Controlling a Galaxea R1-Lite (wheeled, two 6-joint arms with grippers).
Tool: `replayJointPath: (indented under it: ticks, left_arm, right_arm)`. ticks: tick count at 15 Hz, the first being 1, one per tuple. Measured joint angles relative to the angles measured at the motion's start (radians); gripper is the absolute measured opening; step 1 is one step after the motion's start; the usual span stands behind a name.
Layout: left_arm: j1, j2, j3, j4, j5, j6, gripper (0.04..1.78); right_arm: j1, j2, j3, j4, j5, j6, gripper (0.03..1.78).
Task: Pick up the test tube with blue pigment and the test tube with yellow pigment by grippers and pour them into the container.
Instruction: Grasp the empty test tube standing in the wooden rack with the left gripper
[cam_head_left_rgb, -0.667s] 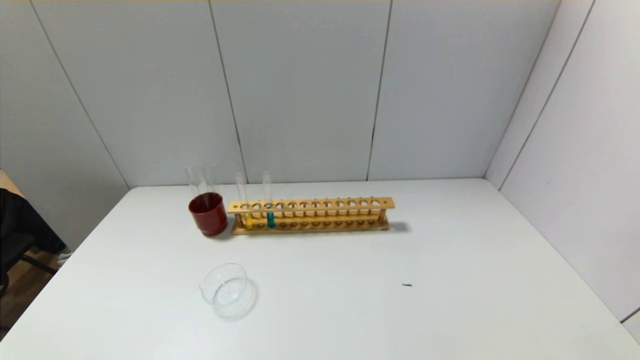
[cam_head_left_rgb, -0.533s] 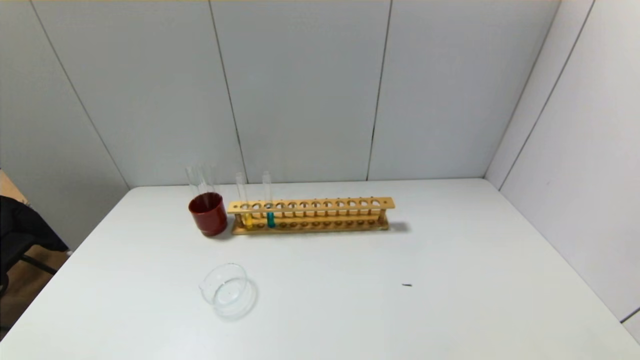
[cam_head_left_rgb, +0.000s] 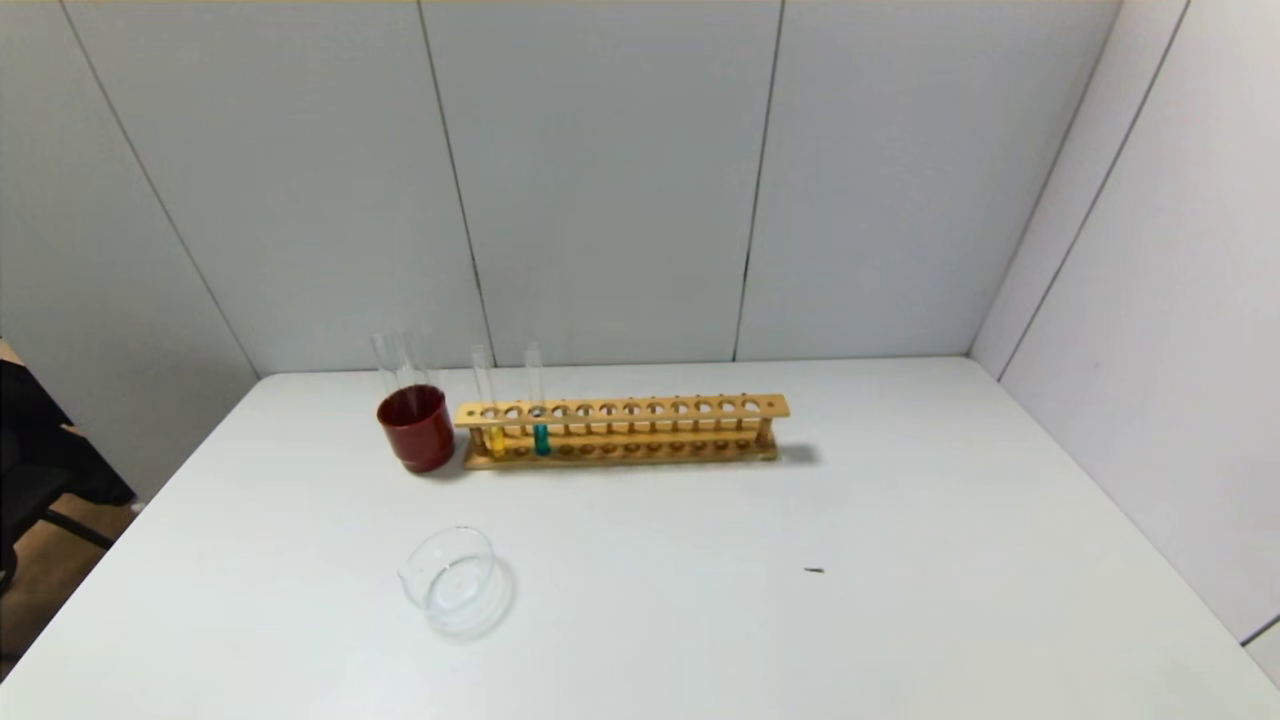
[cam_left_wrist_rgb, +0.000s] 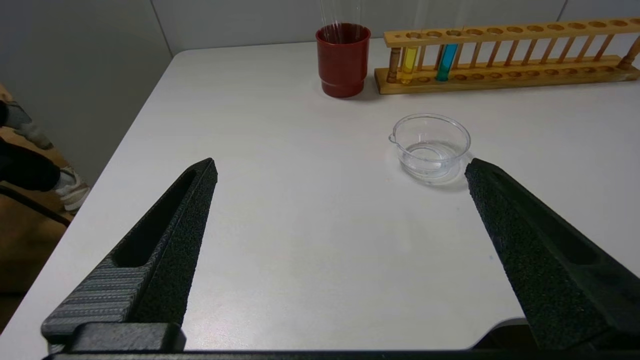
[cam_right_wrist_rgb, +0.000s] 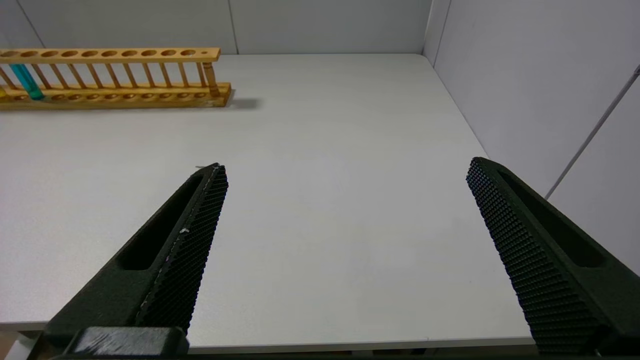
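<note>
Two tinted tubes stood upright near the left end of a long wooden rack (cam_head_left_rgb: 622, 432) at the far side of the white table (cam_head_left_rgb: 700, 600): the test tube with yellow pigment (cam_head_left_rgb: 493, 438) sat nearest that end, and the test tube with blue pigment (cam_head_left_rgb: 540, 436) stood just beside it, a couple of holes along toward my right. The other holes in the rack held nothing. The container (cam_head_left_rgb: 455, 580), a low clear glass dish with a small pouring lip, sat on the table nearer to me than the rack, well apart from it and roughly in line with the rack's left end. A dark red cup (cam_head_left_rgb: 416, 428) stood just beside the left end of the rack, with a few colourless clear tubes (cam_head_left_rgb: 400, 362) rising out of it. A tiny dark speck (cam_head_left_rgb: 814, 570) lay on the table to the right of the dish. My left gripper (cam_left_wrist_rgb: 340, 167) hung at the near edge of the table on the left side, jaws spread wide with nothing between them, and the dish lay ahead of it on the table. My right gripper (cam_right_wrist_rgb: 345, 167) hung at the near edge on the right side, jaws likewise spread wide and holding nothing, with bare tabletop ahead of it and the right end of the rack farther off. Grey panelled walls (cam_head_left_rgb: 600, 180) closed in the table behind and to the right.
</note>
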Motion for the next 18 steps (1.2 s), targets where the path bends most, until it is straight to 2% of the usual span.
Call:
replayJointPath:
  ticks: [3, 5, 9, 12, 15, 18]
  left_arm:
    - [-0.001, 0.0, -0.011, -0.01, -0.019, 0.041, 1.75]
    - [-0.001, 0.0, -0.09, 0.022, -0.033, 0.041, 1.75]
    - [0.0, 0.06, -0.454, 0.26, -0.077, 0.043, 1.75]
    - [0.009, 0.256, -0.692, 0.373, -0.105, 0.049, 1.75]
    - [0.011, 0.515, -0.836, 0.346, -0.117, 0.051, 1.75]
    - [0.002, 0.78, -0.885, 0.202, -0.164, 0.046, 1.75]
  right_arm:
    - [0.0, 0.0, 0.0, 0.0, 0.0, 0.0, 1.75]
    - [0.0, 0.0, 0.0, 0.0, 0.0, 0.0, 1.75]
    - [0.0, 0.0, 0.0, 0.0, 0.0, 0.0, 1.75]
    - [0.0, 0.0, 0.0, 0.0, 0.0, 0.0, 1.75]
    - [0.0, 0.0, 0.0, 0.0, 0.0, 0.0, 1.75]
    - [0.0, 0.0, 0.0, 0.0, 0.0, 0.0, 1.75]
